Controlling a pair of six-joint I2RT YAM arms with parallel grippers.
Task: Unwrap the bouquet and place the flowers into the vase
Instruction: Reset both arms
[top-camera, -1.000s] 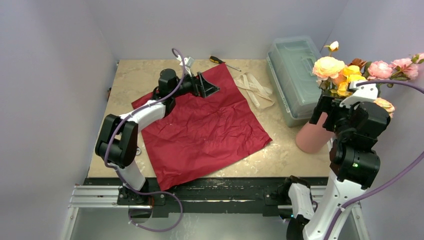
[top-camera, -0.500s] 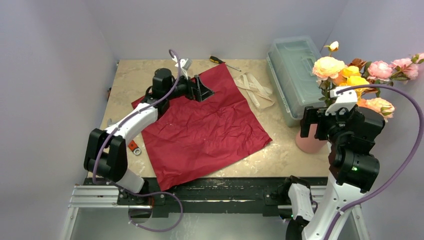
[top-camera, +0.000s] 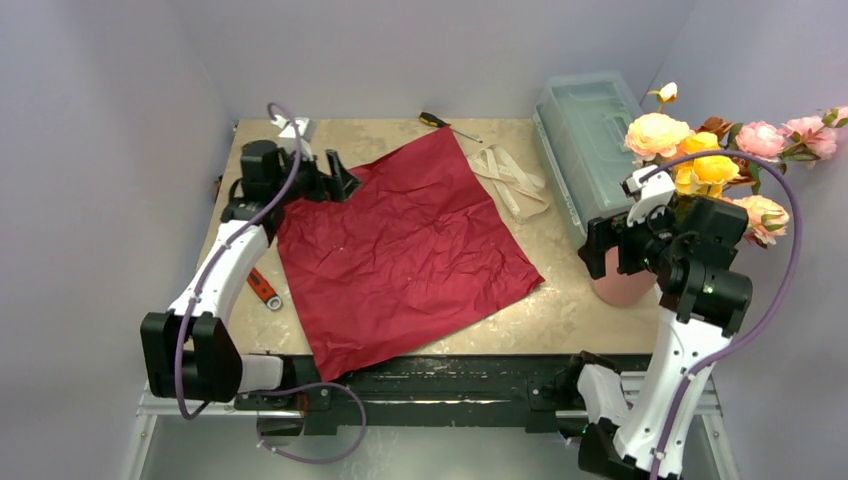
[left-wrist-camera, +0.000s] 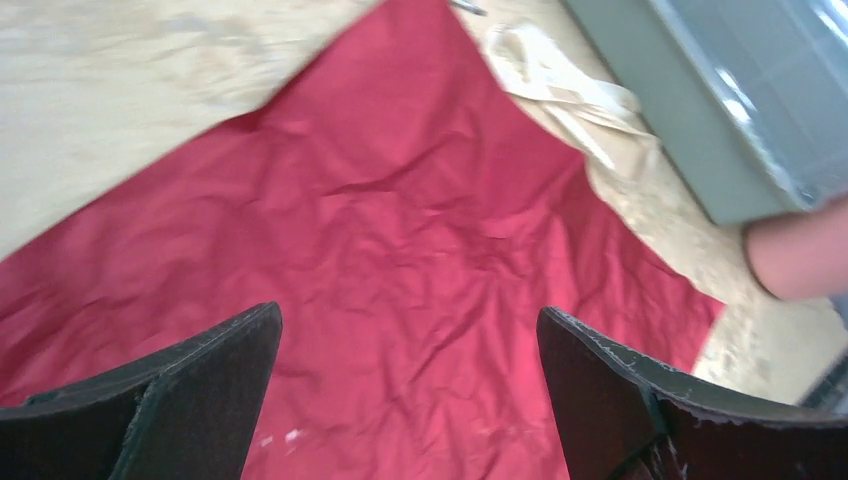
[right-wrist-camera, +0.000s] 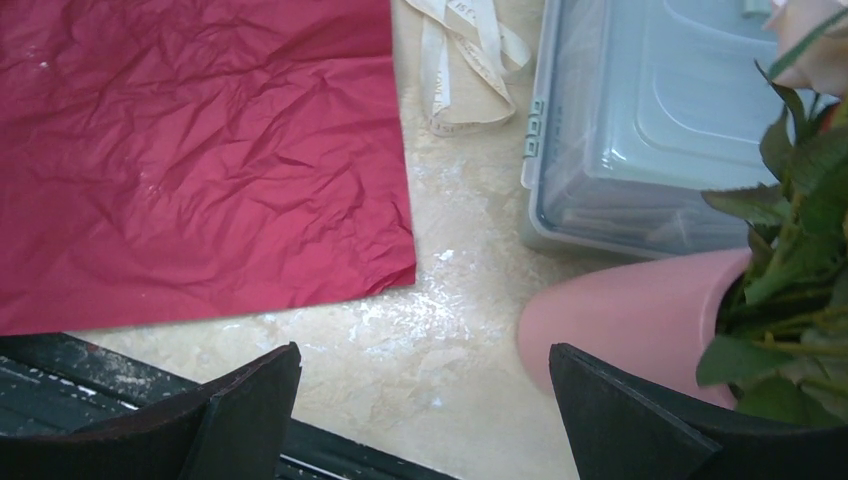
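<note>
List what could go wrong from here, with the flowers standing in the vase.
1. The open right gripper hangs close beside the vase, which stands near the right edge of the table with the flowers leaning outward. A careless arm move could tip it over.
2. The open left gripper hovers over a corner of the red paper. If it dips, a finger might catch the sheet and drag it.

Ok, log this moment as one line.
flowers: in vase | paper: spread flat | ribbon: loose | left fingers: open, empty | right fingers: open, empty
</note>
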